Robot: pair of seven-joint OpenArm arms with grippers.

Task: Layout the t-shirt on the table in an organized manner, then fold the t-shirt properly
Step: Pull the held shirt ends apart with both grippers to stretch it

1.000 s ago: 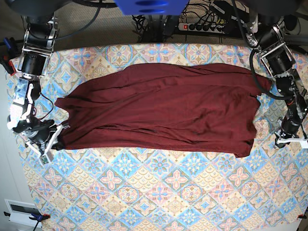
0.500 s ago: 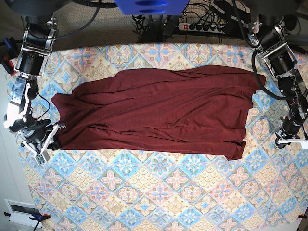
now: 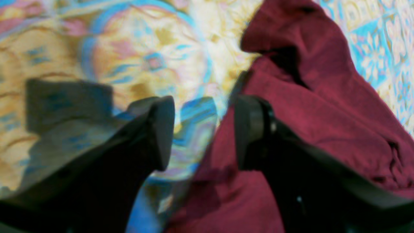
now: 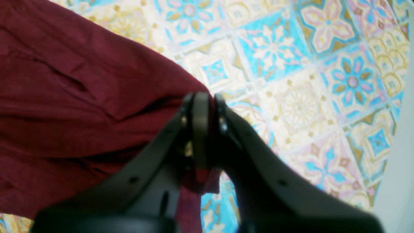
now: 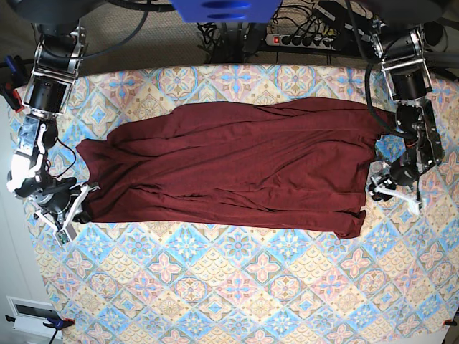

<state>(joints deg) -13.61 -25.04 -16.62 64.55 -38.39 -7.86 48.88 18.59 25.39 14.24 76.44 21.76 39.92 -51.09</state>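
Lying spread across the worktop (image 5: 215, 287), the t-shirt (image 5: 237, 165) is pinched by the closed right tool (image 4: 207, 106); the left tool (image 3: 203, 129) is seen parted, nothing gripped.

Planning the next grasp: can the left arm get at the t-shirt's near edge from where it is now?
Probably yes. The left gripper is open right at the t-shirt edge, one finger over the fabric, the other over bare table. Nothing stands between them. The right gripper is clamped on the opposite end.
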